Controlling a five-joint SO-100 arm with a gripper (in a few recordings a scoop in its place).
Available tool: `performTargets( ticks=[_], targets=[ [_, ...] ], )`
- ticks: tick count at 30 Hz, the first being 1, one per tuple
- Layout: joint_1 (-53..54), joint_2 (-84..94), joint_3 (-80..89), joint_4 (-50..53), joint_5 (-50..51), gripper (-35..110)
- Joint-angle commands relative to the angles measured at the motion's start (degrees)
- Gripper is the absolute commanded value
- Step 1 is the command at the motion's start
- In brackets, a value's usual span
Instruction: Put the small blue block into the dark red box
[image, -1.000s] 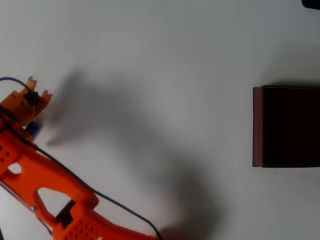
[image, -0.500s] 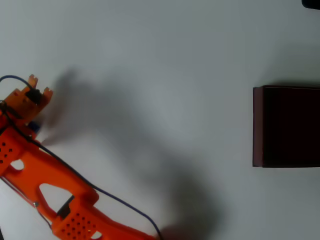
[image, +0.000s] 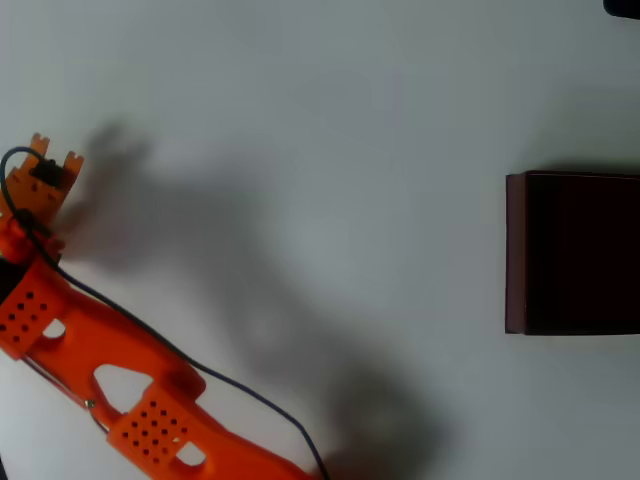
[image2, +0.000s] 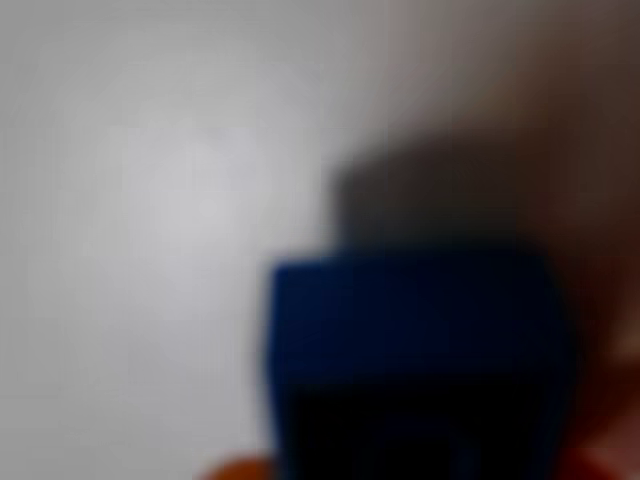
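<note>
**Block apparently at the gripper, box not yet reached**

The arm (image: 90, 340) sits at the table's (image: 320, 100) left edge in the overhead view, with the gripper (image: 45, 175) near the upper-left part. The box (image: 575, 252) stands at the right edge, well apart from the arm, with bare table between them. Its inside looks very dark and I can make out nothing in it.

The wrist view is badly out of focus. The blue block (image2: 415, 360) fills the lower middle, very close to the lens, with a dark shadow behind it on the pale table. Slivers of orange show at the bottom on either side of it. My guess is the block is held or about to be, but I can't tell whether the fingers are clamped on it, or whether it has left the table.

Left to do, as I judge it: secure the grab if needed, carry the block across to the right edge, release over the box.

The block: deep blue, squarish face, edges too soft for detail.
</note>
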Motion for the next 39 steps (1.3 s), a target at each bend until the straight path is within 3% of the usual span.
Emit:
performTargets(
  ticks=[1, 4, 9, 14, 19, 24, 29, 33, 39],
  targets=[
    [0.6, 0.4, -1.7, 1.7, -3.4, 0],
    [3.9, 4.7, 2.5, 2.2, -11.7, 0],
    [12.3, 34.4, 39.1, 2.0, -34.5, 0],
    [26.0, 60.4, 66.4, 1.8, -59.6, 0],
    [42.7, 77.4, 80.3, 0.5, -83.8, 0],
    [58.5, 83.8, 85.3, -1.9, -106.8, 0],
    [71.0, 92.1, 96.3, -14.7, -123.4, 0],
    [79.9, 93.4, 102.5, -22.9, -131.6, 0],
    [87.0, 80.8, 100.5, -28.9, -139.0, 0]
  ],
)
